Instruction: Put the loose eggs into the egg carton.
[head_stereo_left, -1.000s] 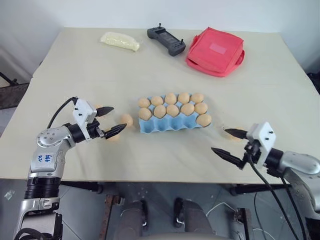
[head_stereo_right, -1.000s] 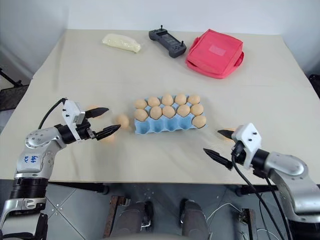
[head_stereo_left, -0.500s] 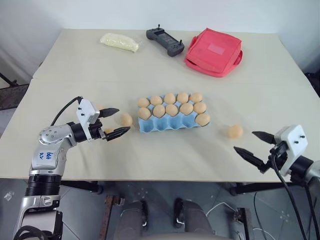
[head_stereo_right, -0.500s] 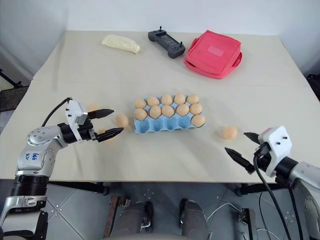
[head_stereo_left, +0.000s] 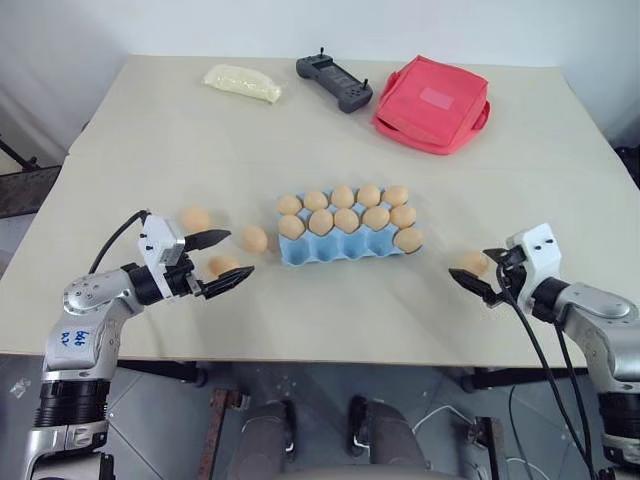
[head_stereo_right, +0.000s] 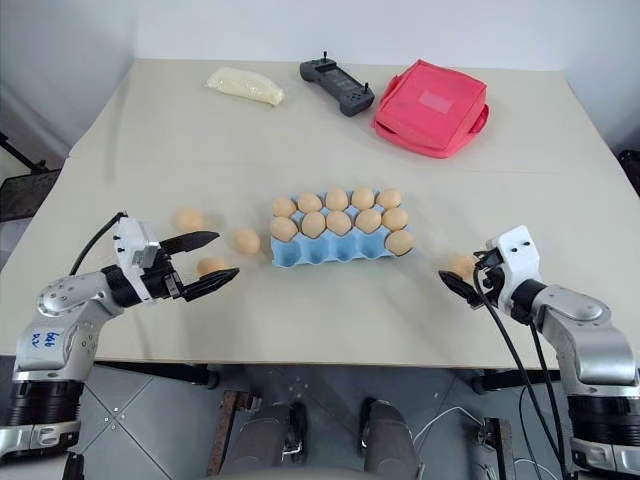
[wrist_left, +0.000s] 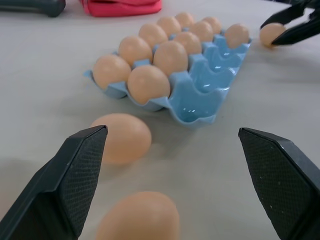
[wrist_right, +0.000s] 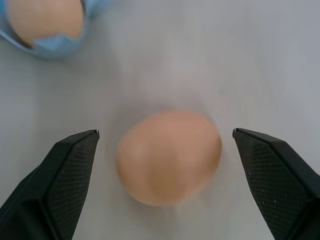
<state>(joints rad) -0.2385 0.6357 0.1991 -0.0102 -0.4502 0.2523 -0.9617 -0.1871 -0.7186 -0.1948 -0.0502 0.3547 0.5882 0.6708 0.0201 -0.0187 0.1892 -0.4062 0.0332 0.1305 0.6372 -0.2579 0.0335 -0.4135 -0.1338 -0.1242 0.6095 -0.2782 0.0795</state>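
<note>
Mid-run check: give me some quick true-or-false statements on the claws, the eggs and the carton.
1. The left claw and the right claw are both open. True.
2. The right claw holds a light orange-brown egg aloft. False: it lies on the pale table, between the open fingers.
3. The light blue moulded egg carton is full. False: its near row has empty cups.
4. Three loose eggs lie left of the carton. True.

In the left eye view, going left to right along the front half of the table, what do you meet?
Left gripper → three loose eggs, at and → egg carton → fourth loose egg, between the open fingers of the right gripper.
</note>
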